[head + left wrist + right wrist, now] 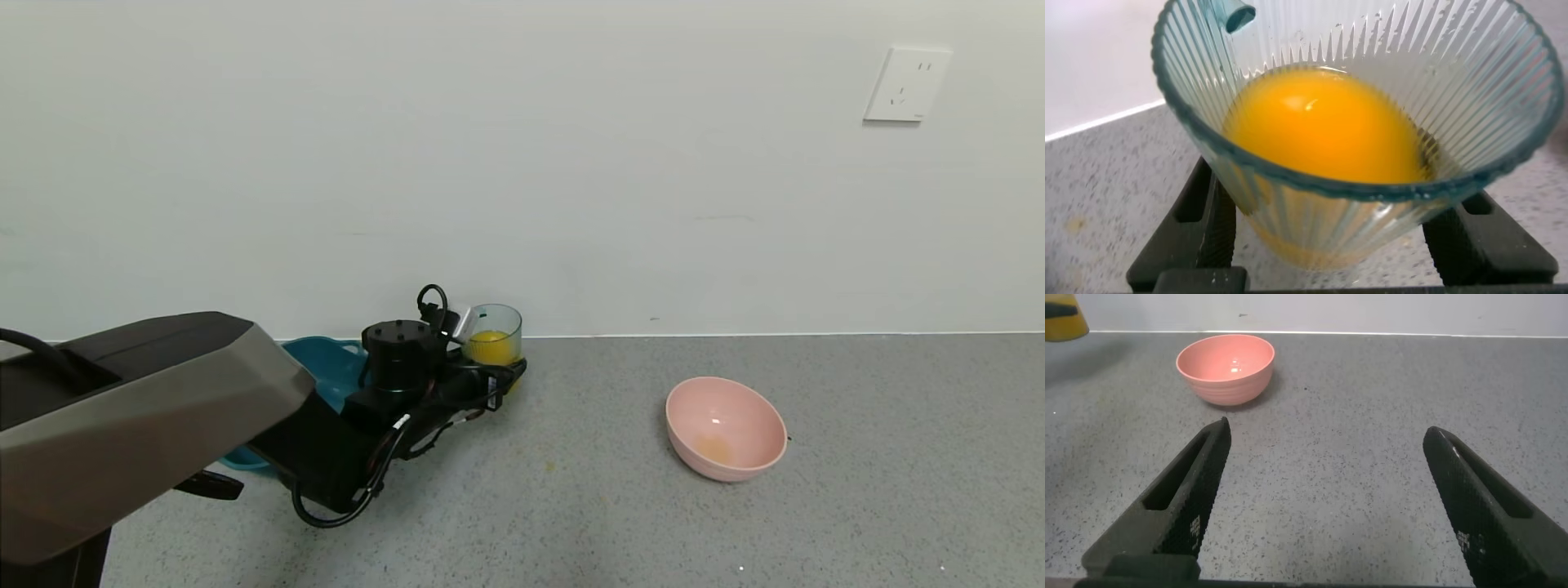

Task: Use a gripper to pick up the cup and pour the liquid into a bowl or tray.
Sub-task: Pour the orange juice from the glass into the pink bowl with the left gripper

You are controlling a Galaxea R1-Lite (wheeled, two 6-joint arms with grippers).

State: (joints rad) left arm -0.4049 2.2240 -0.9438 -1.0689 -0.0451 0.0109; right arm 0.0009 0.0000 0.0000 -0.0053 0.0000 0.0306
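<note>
The ribbed pale blue-green cup [495,325] is held up in the air near the wall at centre left, part full of bright orange liquid [491,346]. My left gripper [504,377] reaches in from the left, and its black fingers [1205,214] press the cup [1388,57] on both sides. The liquid [1327,126] fills the cup's lower part in the left wrist view. The pink bowl [725,428] sits on the grey floor to the right, with an orange smear inside. My right gripper [1327,433] is open and empty over bare floor, with the bowl [1226,367] ahead of it.
A dark teal tub [331,371] lies behind my left arm, next to the wall. The white wall runs along the back, with a socket [906,84] at upper right. Speckled grey floor [898,457] lies around and beyond the bowl.
</note>
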